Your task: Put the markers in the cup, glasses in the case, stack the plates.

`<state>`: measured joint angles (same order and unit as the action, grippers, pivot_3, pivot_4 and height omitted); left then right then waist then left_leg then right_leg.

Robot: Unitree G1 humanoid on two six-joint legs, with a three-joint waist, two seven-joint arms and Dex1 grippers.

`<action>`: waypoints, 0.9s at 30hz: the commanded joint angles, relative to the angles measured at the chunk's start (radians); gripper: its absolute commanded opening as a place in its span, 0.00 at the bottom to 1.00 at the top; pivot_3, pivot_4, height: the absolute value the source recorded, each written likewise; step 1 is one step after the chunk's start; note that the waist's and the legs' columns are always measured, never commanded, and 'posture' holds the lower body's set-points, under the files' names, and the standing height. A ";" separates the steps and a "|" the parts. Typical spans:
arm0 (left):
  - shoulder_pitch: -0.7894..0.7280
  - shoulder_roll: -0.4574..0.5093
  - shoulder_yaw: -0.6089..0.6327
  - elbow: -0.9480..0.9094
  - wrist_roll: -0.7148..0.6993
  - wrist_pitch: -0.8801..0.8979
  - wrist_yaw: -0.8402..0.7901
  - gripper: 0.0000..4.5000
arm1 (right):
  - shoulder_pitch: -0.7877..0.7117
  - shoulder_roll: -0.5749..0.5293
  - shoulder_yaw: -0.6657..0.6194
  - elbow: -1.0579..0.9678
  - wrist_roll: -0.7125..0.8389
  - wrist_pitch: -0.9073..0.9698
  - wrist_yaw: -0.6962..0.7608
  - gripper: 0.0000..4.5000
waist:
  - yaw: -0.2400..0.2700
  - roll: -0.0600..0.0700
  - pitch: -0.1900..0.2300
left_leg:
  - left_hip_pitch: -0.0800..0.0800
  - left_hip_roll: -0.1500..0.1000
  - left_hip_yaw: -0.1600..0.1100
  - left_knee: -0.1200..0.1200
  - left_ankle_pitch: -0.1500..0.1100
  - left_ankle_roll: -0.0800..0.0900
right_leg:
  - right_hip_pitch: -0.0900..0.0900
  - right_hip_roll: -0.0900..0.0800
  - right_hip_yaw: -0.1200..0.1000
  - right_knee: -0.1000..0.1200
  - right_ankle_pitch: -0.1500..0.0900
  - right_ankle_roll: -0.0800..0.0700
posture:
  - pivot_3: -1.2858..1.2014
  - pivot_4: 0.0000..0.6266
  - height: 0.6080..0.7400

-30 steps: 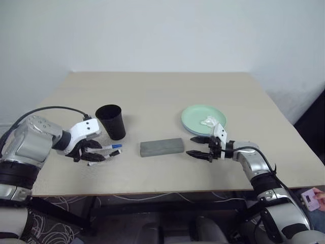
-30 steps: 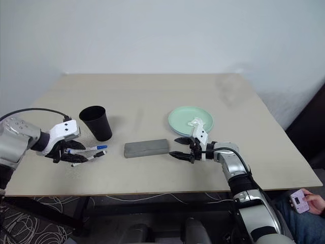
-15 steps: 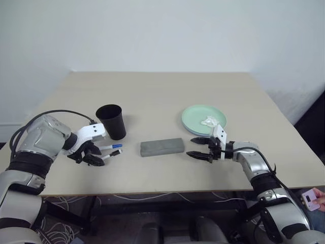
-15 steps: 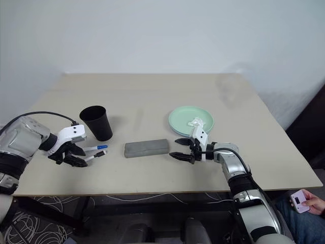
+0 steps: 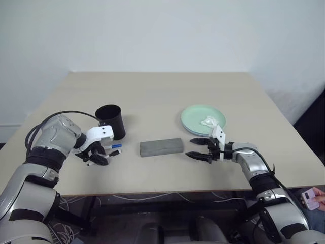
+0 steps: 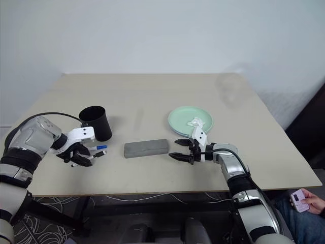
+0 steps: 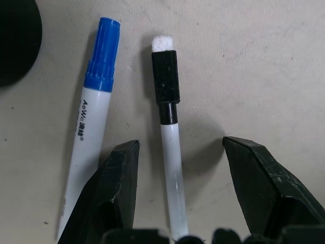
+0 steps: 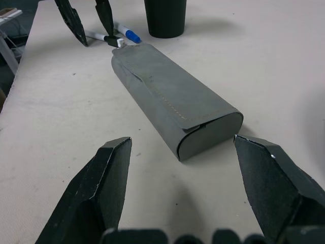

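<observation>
Left claw (image 5: 98,155) is pointed down at the desk (image 5: 152,91), fingers spread over the two markers (image 5: 110,148) lying just in front of the black cup (image 5: 111,121). One marker shows its blue cap poking out toward the grey case (image 5: 161,147). The case lies flat and closed mid-desk. Over on the right, the right claw (image 5: 197,149) hangs wide open and near level, aimed at the case's end, not touching. Behind it the mint plate (image 5: 198,118) sits stacked on another, something pale and clear lying on top.
</observation>
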<state>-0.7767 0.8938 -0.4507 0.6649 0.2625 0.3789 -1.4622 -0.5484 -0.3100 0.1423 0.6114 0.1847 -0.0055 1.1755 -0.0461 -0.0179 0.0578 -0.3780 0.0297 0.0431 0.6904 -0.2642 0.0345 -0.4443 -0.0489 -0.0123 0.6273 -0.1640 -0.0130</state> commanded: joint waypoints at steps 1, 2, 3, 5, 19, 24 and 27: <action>-0.023 -0.001 -0.004 0.018 0.033 -0.011 0.013 0.49 | -0.029 -0.003 -0.018 -0.014 0.007 -0.020 -0.005 0.78 | 0.000 0.000 0.000 | 0.000 0.000 0.000 0.000 0.000 0.000 | 0.000 0.000 0.000 0.000 0.000 0.000 | 0.52 0.00 0.86; -0.023 -0.002 -0.003 0.019 0.034 -0.011 0.014 0.42 | -0.029 -0.003 -0.018 -0.014 0.007 -0.020 -0.005 0.78 | -0.001 0.000 0.000 | 0.000 0.000 0.000 0.000 0.000 0.000 | 0.000 0.000 0.000 0.000 0.000 0.000 | 0.52 0.00 0.86; -0.021 -0.004 -0.002 0.019 0.034 -0.011 0.015 0.36 | -0.029 -0.003 -0.018 -0.012 0.007 -0.021 -0.006 0.78 | -0.001 0.000 0.000 | 0.000 0.000 0.000 0.000 0.000 0.000 | 0.000 0.000 0.000 0.000 0.000 0.000 | 0.52 0.00 0.86; -0.017 -0.005 0.001 0.017 0.035 -0.011 0.015 0.19 | -0.031 -0.003 -0.018 -0.009 0.007 -0.023 -0.006 0.78 | -0.001 0.000 0.000 | 0.000 0.000 0.000 0.000 0.000 0.000 | 0.000 0.000 0.000 0.000 0.000 0.000 | 0.52 0.00 0.86; 0.110 0.056 0.137 -0.270 -0.153 -0.013 -0.103 0.02 | -0.032 -0.008 -0.016 -0.006 0.004 -0.028 -0.002 0.78 | -0.001 0.000 0.000 | -0.001 0.000 0.000 0.000 0.000 0.000 | -0.001 0.000 0.000 0.000 0.000 0.000 | 0.52 0.00 0.86; 0.137 0.037 0.273 -0.379 -0.310 0.016 -0.092 0.02 | -0.033 -0.010 -0.015 -0.008 0.003 -0.029 0.000 0.78 | 0.001 -0.001 0.000 | -0.002 0.000 -0.001 0.001 0.000 0.000 | -0.001 0.000 0.000 -0.001 0.000 0.000 | 0.52 0.00 0.86; 0.131 -0.016 0.392 -0.422 -0.418 0.015 -0.017 0.02 | -0.031 -0.011 -0.015 -0.012 0.003 -0.029 0.001 0.78 | 0.000 0.000 0.000 | -0.001 0.000 0.000 0.001 0.000 0.000 | 0.000 0.000 0.000 -0.001 0.000 0.000 | 0.52 0.00 0.86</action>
<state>-0.6235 0.8899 -0.1311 0.2797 -0.0880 0.3914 -1.5199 -0.5505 -0.3121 0.1417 0.6207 0.1829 -0.0166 1.1726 -0.0461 -0.0182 0.0581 -0.3786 0.0298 0.0425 0.6914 -0.2642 0.0346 -0.4442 -0.0494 -0.0121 0.6266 -0.1640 -0.0130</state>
